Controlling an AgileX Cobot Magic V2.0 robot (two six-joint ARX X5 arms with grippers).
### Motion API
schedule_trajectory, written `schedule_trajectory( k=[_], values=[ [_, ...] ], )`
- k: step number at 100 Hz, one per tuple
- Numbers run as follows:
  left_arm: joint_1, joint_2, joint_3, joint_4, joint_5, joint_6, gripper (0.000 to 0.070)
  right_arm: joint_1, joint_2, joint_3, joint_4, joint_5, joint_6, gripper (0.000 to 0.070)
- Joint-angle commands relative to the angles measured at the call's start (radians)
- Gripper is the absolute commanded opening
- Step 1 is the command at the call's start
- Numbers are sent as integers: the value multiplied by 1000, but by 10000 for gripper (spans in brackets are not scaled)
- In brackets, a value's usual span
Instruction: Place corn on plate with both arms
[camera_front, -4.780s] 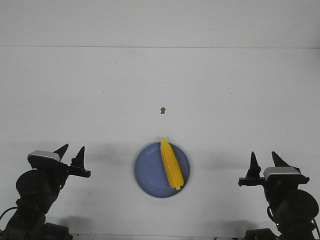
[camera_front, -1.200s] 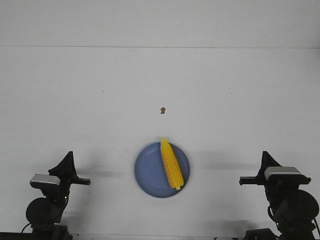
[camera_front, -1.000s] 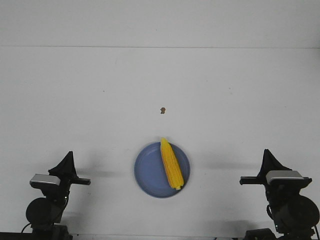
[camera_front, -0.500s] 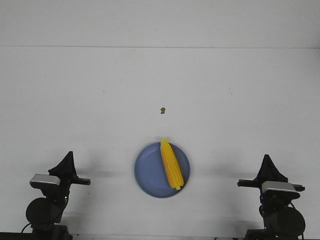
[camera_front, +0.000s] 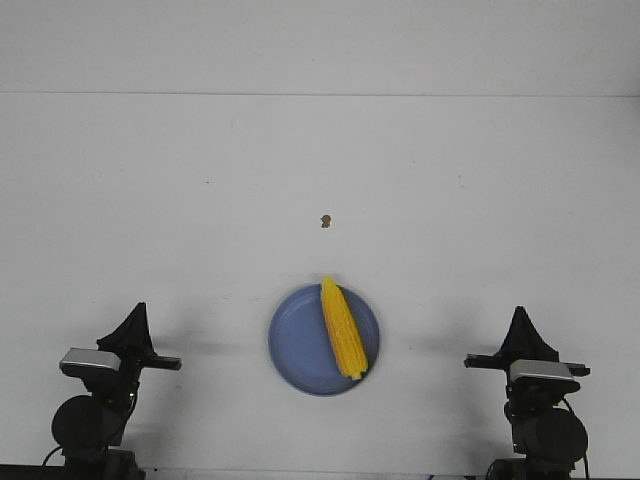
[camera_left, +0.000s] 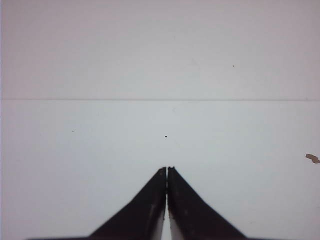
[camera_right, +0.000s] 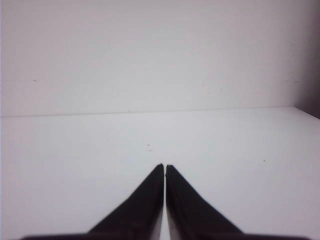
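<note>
The yellow corn (camera_front: 343, 329) lies on the round blue plate (camera_front: 295, 345) near the table's front middle, its pointed end toward the back and over the far rim. My left gripper (camera_front: 138, 310) is shut and empty at the front left, well left of the plate. My right gripper (camera_front: 519, 316) is shut and empty at the front right, well right of the plate. In the left wrist view the gripper (camera_left: 166, 169) has its jaws together over bare table. In the right wrist view the gripper (camera_right: 164, 166) is the same. Neither wrist view shows corn or plate.
A small brown speck (camera_front: 325, 221) lies on the white table behind the plate; it also shows at the edge of the left wrist view (camera_left: 312, 158). A white wall (camera_front: 320, 45) rises behind the table's far edge.
Both grippers have closed since the earliest frame. In the last second the right arm has turned and shifted a little left toward the plate. The corn and plate have not moved.
</note>
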Motion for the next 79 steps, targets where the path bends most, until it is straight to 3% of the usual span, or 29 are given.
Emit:
schedule_trajectory(
  k=[1,79],
  values=[
    [1,-1,-20,11,-3,8,15,0,0,-10,16,-1,17,12],
    [1,-1,-20,11,-3,8,15,0,0,-10,37,0,16,12]
  ],
)
